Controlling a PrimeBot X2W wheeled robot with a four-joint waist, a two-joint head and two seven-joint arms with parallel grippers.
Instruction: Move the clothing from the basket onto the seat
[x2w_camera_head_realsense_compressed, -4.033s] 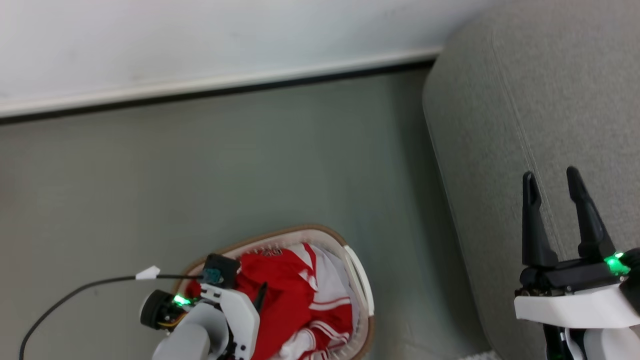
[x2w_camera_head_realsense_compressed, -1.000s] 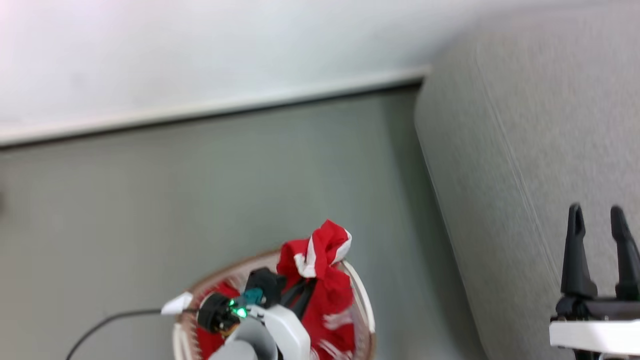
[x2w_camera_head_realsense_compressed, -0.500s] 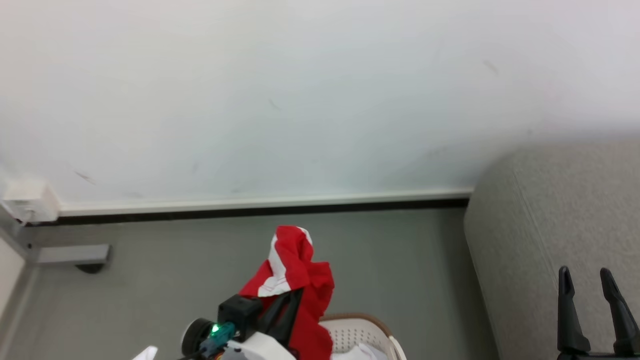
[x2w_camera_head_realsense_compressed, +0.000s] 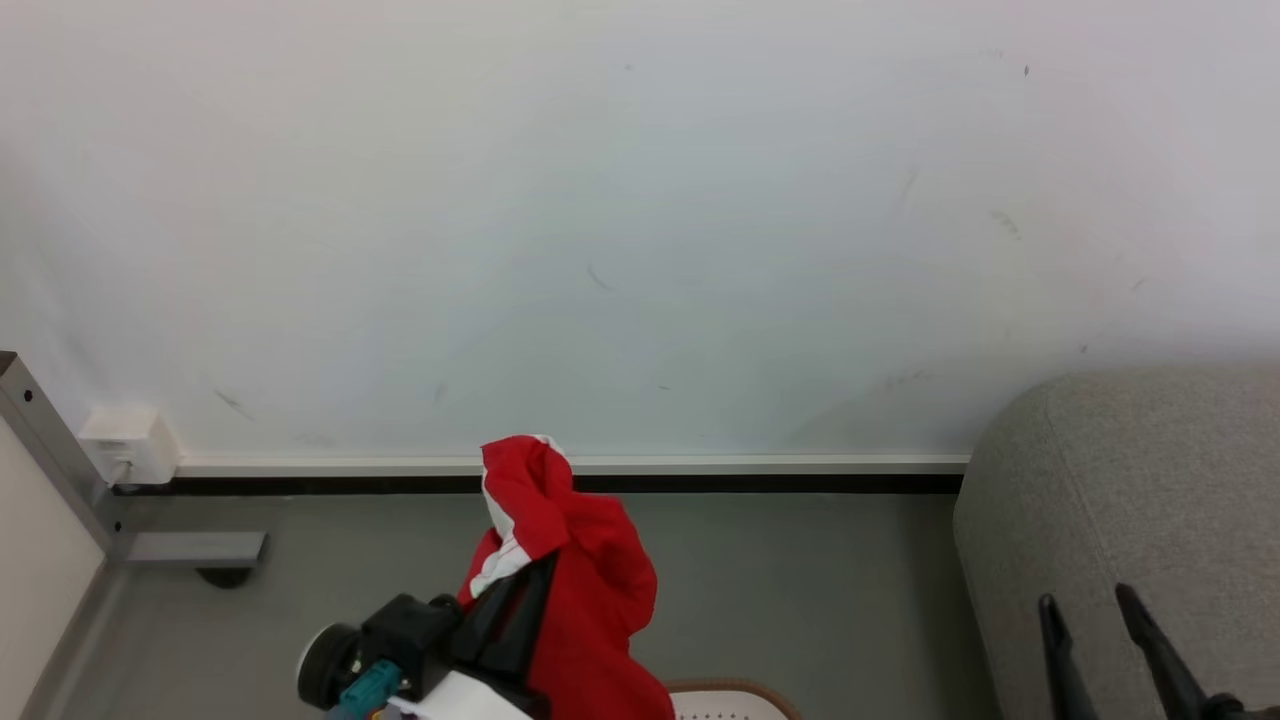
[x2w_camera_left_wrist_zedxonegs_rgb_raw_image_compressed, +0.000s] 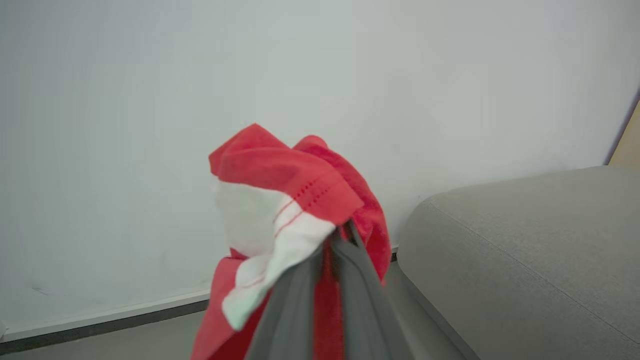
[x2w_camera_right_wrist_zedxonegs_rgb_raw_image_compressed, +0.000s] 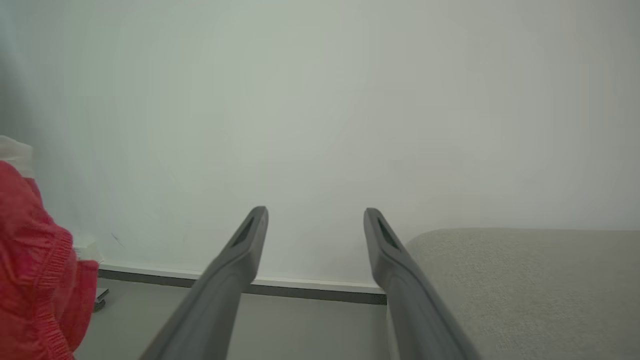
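clothing (x2w_camera_head_realsense_compressed: 590, 600) in left gripper (x2w_camera_left_wrist_zedxonegs_rgb_raw_image_compressed: 340, 235): bright red, plus a white panel with thin red stripe lines just left of the fingertips. Fingers on both grippers dark grey-black, with a teal connector (x2w_camera_head_realsense_compressed: 365, 690) at the left wrist. seat (x2w_camera_head_realsense_compressed: 1130, 470) by right gripper (x2w_camera_head_realsense_compressed: 1086, 600): light grey weave. basket (x2w_camera_head_realsense_compressed: 735, 685) below the clothing: tan-brown rim, white perforated wall. wall (x2w_camera_head_realsense_compressed: 640, 200) ahead: off-white, faint dark scuffs. skirting (x2w_camera_head_realsense_compressed: 750, 465): white over black. floor (x2w_camera_head_realsense_compressed: 800, 580): plain grey.
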